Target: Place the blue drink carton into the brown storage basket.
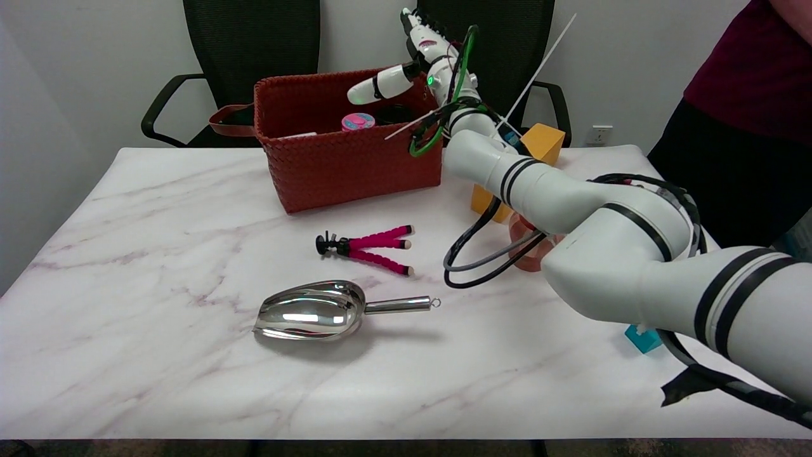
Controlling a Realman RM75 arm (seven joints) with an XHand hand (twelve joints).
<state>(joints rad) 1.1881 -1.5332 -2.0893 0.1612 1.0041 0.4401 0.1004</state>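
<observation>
brown woven storage basket [342,166] sits on the table [158,355] directly below and a little to the left of the robot hand [415,60], which hangs over the basket's right end with fingers spread apart and nothing between them. the blue drink carton does not show anywhere in the head view; i judge it lies down inside the basket beneath the robot hand, hidden by the near wall, so its long axis cannot be told. a pink-and-teal round lid [358,120] and a black item show above the rim, lower left of the robot hand. the coming move looks like a plain lift up and back.
</observation>
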